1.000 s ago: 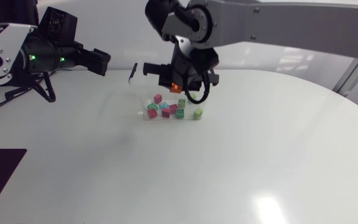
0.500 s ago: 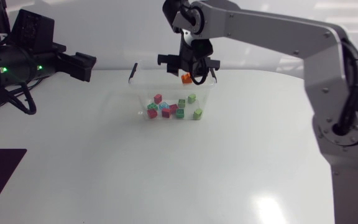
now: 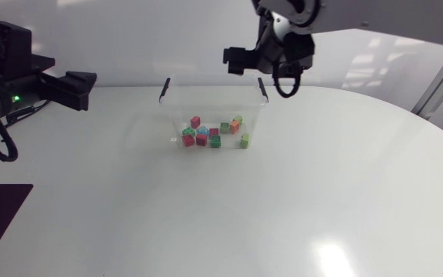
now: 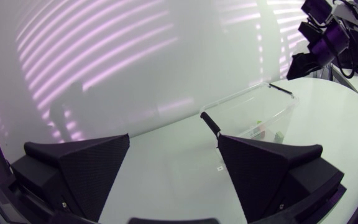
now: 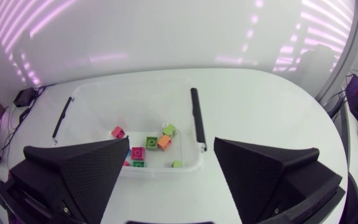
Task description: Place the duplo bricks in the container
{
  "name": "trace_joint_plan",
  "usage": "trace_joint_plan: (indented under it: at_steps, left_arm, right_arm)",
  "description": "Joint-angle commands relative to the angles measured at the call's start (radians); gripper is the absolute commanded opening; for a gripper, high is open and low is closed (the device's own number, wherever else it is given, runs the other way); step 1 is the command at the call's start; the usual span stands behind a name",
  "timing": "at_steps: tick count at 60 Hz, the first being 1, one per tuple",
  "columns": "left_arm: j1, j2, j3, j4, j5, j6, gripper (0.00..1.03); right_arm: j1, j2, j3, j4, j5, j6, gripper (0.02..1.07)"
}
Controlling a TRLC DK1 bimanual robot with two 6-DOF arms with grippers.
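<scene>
The right gripper (image 5: 171, 146) is hovering open and empty above the far right rim of the container (image 3: 263, 91), with the bricks (image 3: 206, 135) lying together inside; it is moving off to the right, away from that rim. The left gripper (image 4: 174, 139) is hanging open at far left

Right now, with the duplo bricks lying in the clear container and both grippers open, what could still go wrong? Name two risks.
1. The right gripper hangs open above the clear container; withdrawing low, a finger might catch the black rim latch and drag or tip it, spilling the duplo bricks.
2. The left gripper points at the container from the side; its clear walls are hard to see, so a reach could knock it.
</scene>
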Motion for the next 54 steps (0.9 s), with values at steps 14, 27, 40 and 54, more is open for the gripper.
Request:
trace_joint_plan:
  at_steps: [14,27,40,54]
  left_arm:
    - [0.08,-0.179,-0.12,0.018,-0.007,0.055,0.99]
    - [0.11,-0.291,-0.223,0.041,-0.007,0.067,0.99]
    - [0.132,-0.396,-0.295,0.039,-0.007,0.072,0.99]
    - [0.152,-0.517,-0.365,0.033,-0.007,0.079,0.99]
  right_arm:
    - [-0.1,-0.422,-0.436,0.158,0.048,-0.12,1.02]
    - [-0.198,-0.672,-0.7,0.24,0.059,-0.179,1.02]
    - [-0.31,-0.89,-0.887,0.295,0.058,-0.265,1.02]
    - [-0.422,-1.084,-1.033,0.332,0.035,-0.357,1.02]
